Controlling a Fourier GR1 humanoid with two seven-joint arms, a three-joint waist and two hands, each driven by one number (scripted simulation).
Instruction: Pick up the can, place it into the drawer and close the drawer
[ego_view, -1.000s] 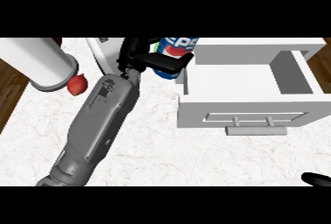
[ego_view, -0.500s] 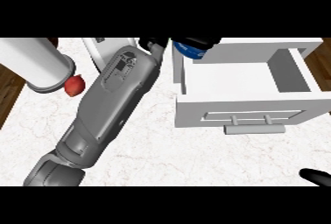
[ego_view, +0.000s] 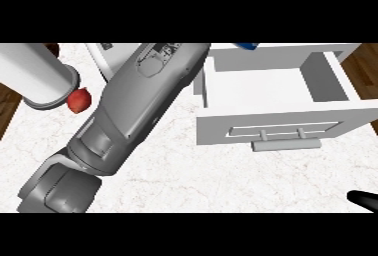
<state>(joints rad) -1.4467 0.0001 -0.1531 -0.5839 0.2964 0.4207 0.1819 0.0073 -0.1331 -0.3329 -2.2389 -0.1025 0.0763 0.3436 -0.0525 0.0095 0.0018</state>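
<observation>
Only a small blue sliver of the can (ego_view: 247, 46) shows at the top edge of the head view, just above the back wall of the open white drawer (ego_view: 280, 131). My left forearm (ego_view: 136, 105) stretches diagonally from the lower left to the top edge, and its hand is past that edge, out of sight. The drawer's inside looks bare, and its handle (ego_view: 286, 145) faces me. A black tip of my right hand (ego_view: 363, 200) shows at the lower right edge.
A tall white cylinder (ego_view: 40, 75) stands at the far left with a small red object (ego_view: 79, 100) beside its base. A white box (ego_view: 111, 55) lies behind the forearm. Dark wood floor shows past the counter's left and right edges.
The left arm has pushed farther up and away. The hand and most of the can have slid past the top edge. The right hand has stayed put.
</observation>
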